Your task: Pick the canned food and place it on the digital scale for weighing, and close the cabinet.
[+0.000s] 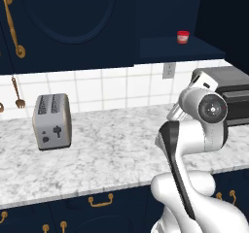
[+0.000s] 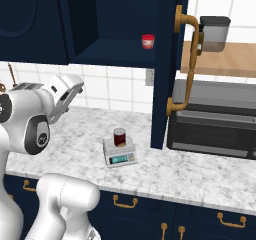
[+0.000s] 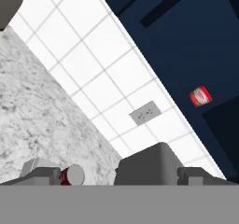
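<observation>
- The canned food stands upright on the digital scale, a little left of the middle of the right base view, so the weighing part looks done.
- What is left is the cabinet. Its open door sticks out edge-on toward the camera, upper middle of the right base view, with its long brass handle running up and down (that is the door's long way too).
- The hand is at the left of that view, up off the counter, and its two fingers are spread wide apart with nothing between them.
- The door lies to the right of the hand in that view and well apart from it, with the can and scale low down between them. I think the hand must go across over them and push the door's flat side.
- The can is a small round tin, dark red with a shiny rim. In the hand view it peeks in at the bottom left.
- The scale is a flat, pale grey square with a green screen on its front.
- The door is smooth and dark blue. The counter is speckled white stone.
- A small red-and-white tub sits on the open cabinet's shelf.
- A grey toaster stands at the left of the left base view.
</observation>
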